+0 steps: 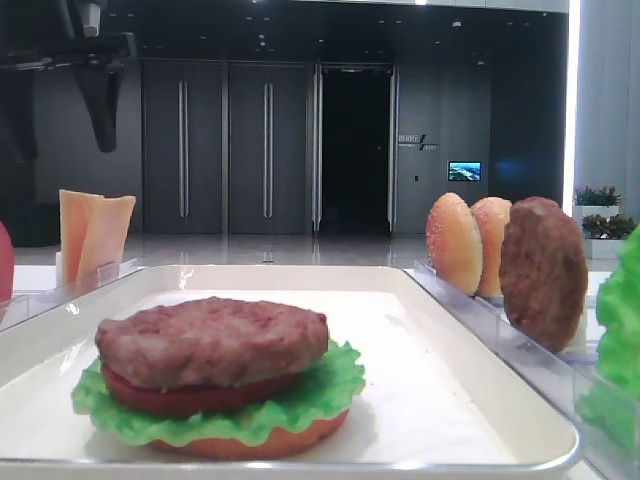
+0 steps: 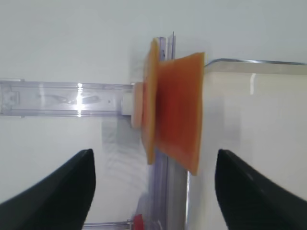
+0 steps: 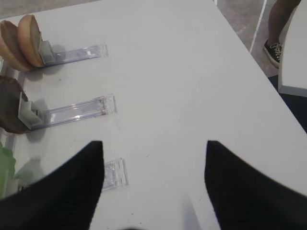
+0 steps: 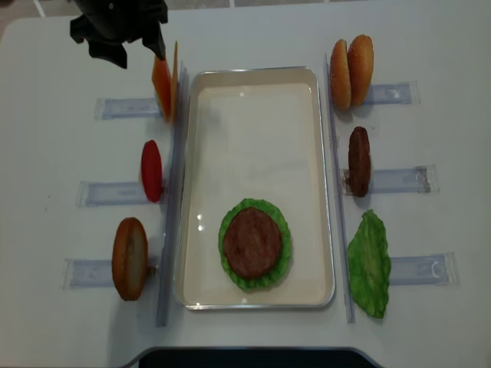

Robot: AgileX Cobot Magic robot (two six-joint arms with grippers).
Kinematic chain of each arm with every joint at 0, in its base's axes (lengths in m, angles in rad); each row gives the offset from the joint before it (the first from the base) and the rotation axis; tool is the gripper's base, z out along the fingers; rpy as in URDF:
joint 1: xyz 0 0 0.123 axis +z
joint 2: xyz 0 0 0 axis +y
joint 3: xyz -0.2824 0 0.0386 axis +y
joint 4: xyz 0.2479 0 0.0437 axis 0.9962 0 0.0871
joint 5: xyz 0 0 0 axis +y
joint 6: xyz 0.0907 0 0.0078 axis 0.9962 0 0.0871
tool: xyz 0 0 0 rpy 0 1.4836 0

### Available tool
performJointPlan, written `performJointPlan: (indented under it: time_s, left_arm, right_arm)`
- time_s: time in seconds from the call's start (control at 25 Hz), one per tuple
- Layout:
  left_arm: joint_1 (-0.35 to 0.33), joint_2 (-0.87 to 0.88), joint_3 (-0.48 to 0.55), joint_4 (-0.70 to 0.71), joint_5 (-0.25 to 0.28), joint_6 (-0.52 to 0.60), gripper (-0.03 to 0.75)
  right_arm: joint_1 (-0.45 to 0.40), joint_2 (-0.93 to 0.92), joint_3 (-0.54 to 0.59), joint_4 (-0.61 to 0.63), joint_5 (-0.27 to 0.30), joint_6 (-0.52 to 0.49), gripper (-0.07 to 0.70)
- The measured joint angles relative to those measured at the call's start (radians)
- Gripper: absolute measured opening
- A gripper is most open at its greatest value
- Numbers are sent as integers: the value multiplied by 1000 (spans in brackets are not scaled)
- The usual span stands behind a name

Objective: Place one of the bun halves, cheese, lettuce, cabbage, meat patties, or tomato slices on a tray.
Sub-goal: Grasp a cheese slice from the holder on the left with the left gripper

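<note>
So from my seat the white counter [image 4: 253, 31] fills the overhead view, and the bottom edge is cut off by something dark I can't identify. The right arm doesn't show from above at all; its wrist cam only gives me two blurry black fingers [image 3: 57, 191] spread wide over bare counter, gripping nothing. The white tray [image 4: 253, 92], a rounded rectangle with a low rim, holds a stack at its near end: ruffled green lettuce [image 4: 285, 230] under a grainy brown patty [image 4: 252, 242], and the low camera shows a red slice and an orange bun base tucked underneath, which the top view hides. Clear plastic racks [image 4: 391, 93] on both sides stand the spares on edge: bun halves [image 4: 351, 70], another patty [image 4: 358, 161], a loose lettuce leaf [image 4: 369, 264]. The left gripper [image 4: 119, 34] hangs above the upright cheese slices [image 4: 163, 84] beside the tray's far left corner, its fingers [image 2: 53, 191] open wide either side of them, touching nothing.
</note>
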Motion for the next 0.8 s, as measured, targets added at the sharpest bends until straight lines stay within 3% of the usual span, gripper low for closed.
performJointPlan:
  time_s: [0.52,0.8]
  left_arm:
    - [-94,1,0,51,-21,-80,591]
    - [-108,14,0,51,-39,-105,591]
  right_arm:
    - [0,0,0,0,0,0,461]
    - [0,0,0,0,0,0,461]
